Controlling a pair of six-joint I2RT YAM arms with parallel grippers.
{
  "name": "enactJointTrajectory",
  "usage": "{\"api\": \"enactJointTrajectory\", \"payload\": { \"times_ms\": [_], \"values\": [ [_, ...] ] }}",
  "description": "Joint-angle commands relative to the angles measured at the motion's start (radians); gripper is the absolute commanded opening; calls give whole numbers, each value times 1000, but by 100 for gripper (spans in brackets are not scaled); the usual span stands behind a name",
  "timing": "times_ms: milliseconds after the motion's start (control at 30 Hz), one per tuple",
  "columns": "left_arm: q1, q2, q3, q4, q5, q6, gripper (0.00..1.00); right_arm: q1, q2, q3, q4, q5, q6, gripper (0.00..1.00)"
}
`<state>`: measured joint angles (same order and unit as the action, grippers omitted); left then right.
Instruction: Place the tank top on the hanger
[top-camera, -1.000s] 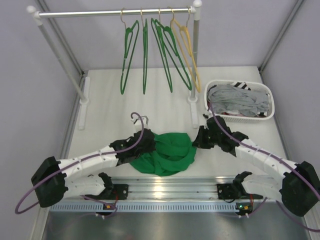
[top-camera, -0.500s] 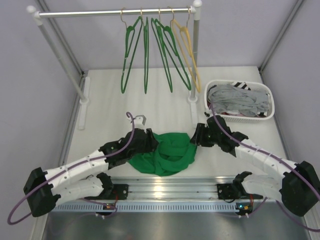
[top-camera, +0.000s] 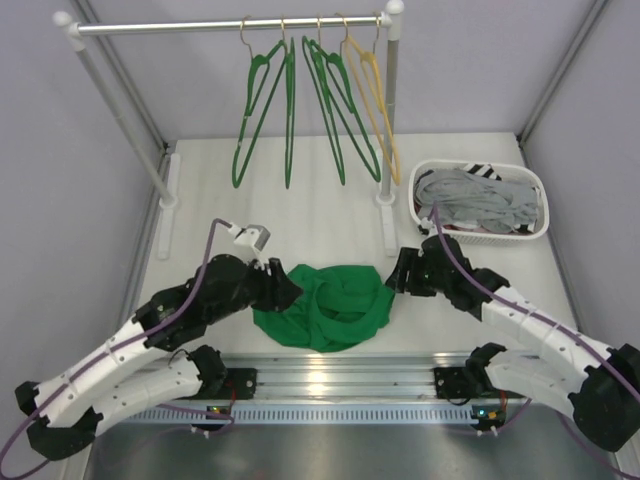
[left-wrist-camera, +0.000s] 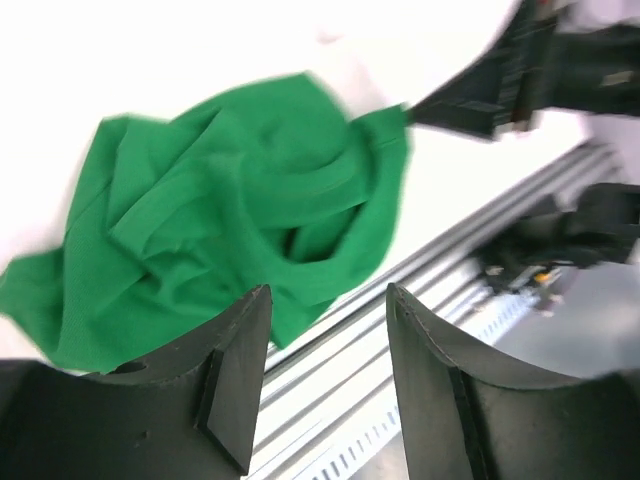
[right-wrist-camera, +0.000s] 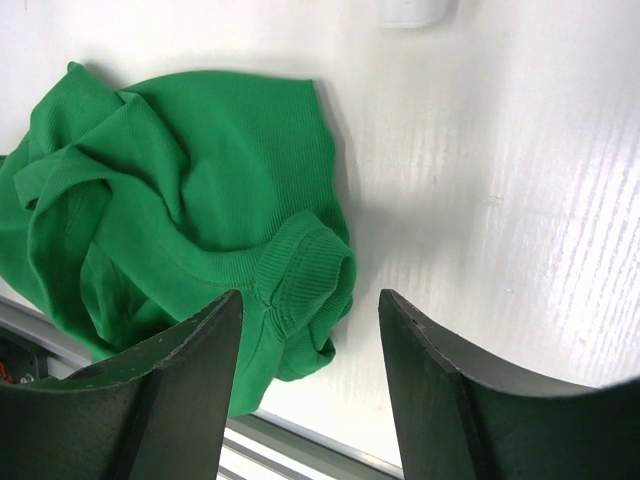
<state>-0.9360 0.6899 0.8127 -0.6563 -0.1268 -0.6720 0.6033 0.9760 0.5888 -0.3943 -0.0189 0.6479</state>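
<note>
The tank top (top-camera: 325, 305) lies in a crumpled bright green heap on the white table, near the front edge. My left gripper (top-camera: 285, 290) is at the heap's left edge, open and holding nothing. In the left wrist view the left gripper (left-wrist-camera: 327, 295) hangs over the fabric's (left-wrist-camera: 230, 210) near edge and the metal rail. My right gripper (top-camera: 395, 275) is at the heap's right edge, also open. In the right wrist view the right gripper (right-wrist-camera: 310, 297) stands over a ribbed fold of the tank top (right-wrist-camera: 180, 200). The green hanger (top-camera: 258, 110) hangs among several alike on the rack.
A rack with a metal bar (top-camera: 230, 26) stands at the back and also carries a yellow hanger (top-camera: 372, 110). A white basket (top-camera: 480, 236) of grey clothes sits at the right. An aluminium rail (top-camera: 340, 375) runs along the near edge.
Both grippers have opened and let go of the tank top, which has settled flatter. The left arm has risen. The leftmost hangers have swung slightly.
</note>
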Motion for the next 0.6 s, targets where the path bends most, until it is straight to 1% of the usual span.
{"api": "enactJointTrajectory", "payload": {
  "times_ms": [0, 33, 133, 167, 200, 233, 267, 333, 367, 433, 467, 500, 567],
  "values": [
    [2, -39, 127, -63, 94, 87, 55, 15, -34, 26, -23, 42, -14, 57],
    [2, -36, 193, -62, 116, 101, 55, 13, -39, 26, -26, 43, -16, 57],
    [2, -17, 348, -51, 122, 141, 56, 15, -51, 35, -43, 45, -21, 57],
    [2, -10, 386, -42, 90, 158, 56, 15, -59, 40, -47, 45, -22, 57],
    [2, -3, 460, -28, 51, 164, 56, 15, -60, 39, -48, 45, -22, 57],
    [2, 13, 491, 13, 8, 172, 57, 15, -62, 45, -48, 43, -22, 58],
    [2, 19, 517, 38, -88, 208, 58, 15, -59, 46, -48, 40, -24, 58],
    [2, 63, 586, 78, -212, 253, 59, 15, -48, 52, -48, 30, -28, 58],
    [2, 83, 611, 110, -355, 297, 60, 15, -37, 62, -48, 27, -36, 57],
    [2, 167, 684, 144, -520, 353, 63, 15, -30, 69, -49, 23, -36, 57],
    [2, 199, 706, 186, -587, 418, 64, 15, -27, 78, -49, 25, -39, 57],
    [2, 261, 750, 216, -681, 449, 64, 15, -25, 80, -49, 24, -44, 58],
    [3, 319, 793, 271, -717, 568, 67, 13, -25, 94, -58, 24, -48, 57]
  ]
}}
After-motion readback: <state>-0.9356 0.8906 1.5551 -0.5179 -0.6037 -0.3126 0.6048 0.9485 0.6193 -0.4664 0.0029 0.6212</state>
